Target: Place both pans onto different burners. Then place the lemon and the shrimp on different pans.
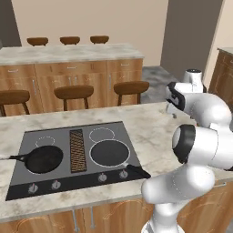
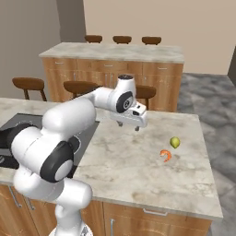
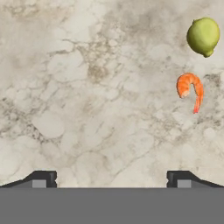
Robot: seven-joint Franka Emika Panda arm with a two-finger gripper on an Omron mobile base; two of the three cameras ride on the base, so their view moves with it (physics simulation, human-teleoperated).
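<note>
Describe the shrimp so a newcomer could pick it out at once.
Start at the marble counter right of the cooktop. Near its far right end lie two small things. The shrimp is the curled orange one, nearer the front edge than the round yellow-green lemon.

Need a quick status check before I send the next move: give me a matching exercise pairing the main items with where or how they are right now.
Things:
1. wider pan
2. smaller pan
3. lemon
4. gripper

States:
A. open, above bare marble countertop
B. on the cooktop's front left burner
C. on the countertop beside the shrimp
D. on the large front right burner, handle toward the front right corner

Pairs: 1-D, 2-B, 3-C, 4-A
</note>
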